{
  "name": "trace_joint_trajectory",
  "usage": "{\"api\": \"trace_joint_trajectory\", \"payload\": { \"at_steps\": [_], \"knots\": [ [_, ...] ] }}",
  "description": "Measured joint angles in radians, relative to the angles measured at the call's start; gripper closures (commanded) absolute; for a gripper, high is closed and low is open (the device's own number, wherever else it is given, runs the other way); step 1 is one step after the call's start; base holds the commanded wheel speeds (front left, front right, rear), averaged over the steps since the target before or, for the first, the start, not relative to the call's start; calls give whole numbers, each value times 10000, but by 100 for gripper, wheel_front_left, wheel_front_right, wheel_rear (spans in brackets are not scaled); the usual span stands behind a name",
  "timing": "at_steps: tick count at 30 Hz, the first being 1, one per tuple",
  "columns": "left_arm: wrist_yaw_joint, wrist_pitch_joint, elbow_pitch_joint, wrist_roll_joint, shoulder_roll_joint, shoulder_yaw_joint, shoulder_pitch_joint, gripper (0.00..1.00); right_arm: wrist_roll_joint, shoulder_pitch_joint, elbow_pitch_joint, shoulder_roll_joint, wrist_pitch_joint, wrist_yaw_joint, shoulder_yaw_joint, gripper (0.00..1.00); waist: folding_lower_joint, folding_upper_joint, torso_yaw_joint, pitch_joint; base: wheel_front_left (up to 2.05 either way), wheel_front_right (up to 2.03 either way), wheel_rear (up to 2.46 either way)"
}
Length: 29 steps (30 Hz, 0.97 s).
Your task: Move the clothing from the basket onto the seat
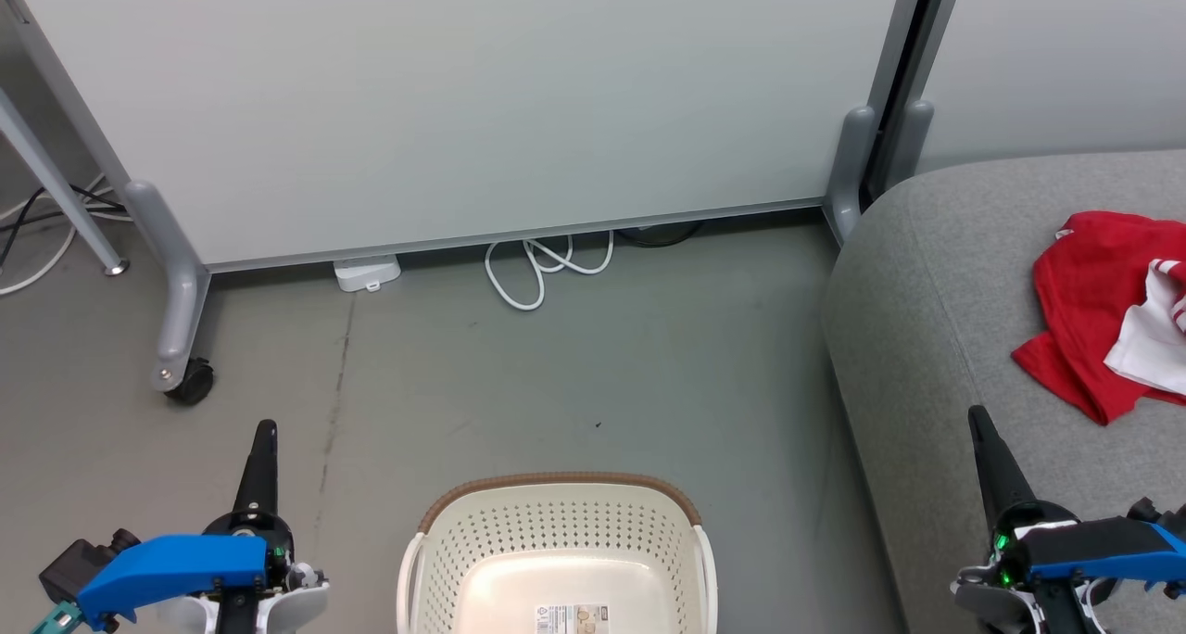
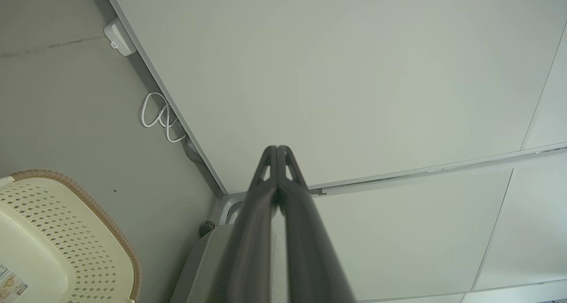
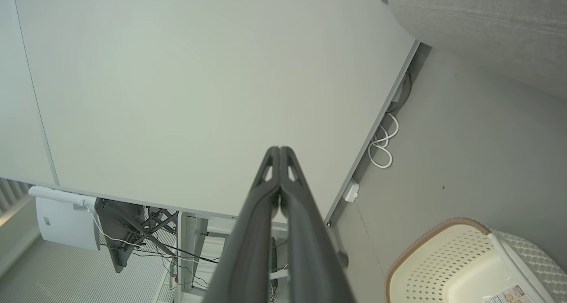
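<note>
dark fingers pressed together and empty, the left gripper [image 1: 265, 428] hung beside the cream basket [image 1: 556, 479], its visible floor bare. the right gripper [image 1: 977, 413], likewise closed on nothing, hovered over the grey seat [image 1: 927, 337] near the heaped red-and-white clothing [image 1: 1084, 291]; a careless swing could snag the loose cloth and drag it off.

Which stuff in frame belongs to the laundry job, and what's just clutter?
Job: basket, what shows of its floor bare apart from the label; red-and-white clothing, lying on the seat.
Lying about: white cable, white box, wheeled panel.
</note>
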Motion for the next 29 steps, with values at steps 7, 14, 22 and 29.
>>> {"api": "trace_joint_trajectory", "payload": {
  "at_steps": [7, 14, 22, 29],
  "knots": [
    [0, 194, -109, -690, -35, 123, -53, 100, 792, -45, -63, -2, 171, 0, -50, 100, 0, 0, -29, -31, 0, 0, 0],
    [0, 334, -182, -1149, -52, 201, -81, 100, 1329, -91, -113, -2, 301, 0, -75, 100, 0, 0, -49, -52, 0, 0, 0],
    [0, 468, -249, -1634, -81, 311, -142, 100, 1912, -101, -165, -4, 431, 0, -111, 100, 0, 0, -72, -77, 0, 0, 0],
    [0, 621, -326, -2088, -100, 399, -179, 100, 2454, -112, -217, -6, 548, 0, -146, 100, 0, 0, -96, -102, 0, 0, 0]
  ]
}}
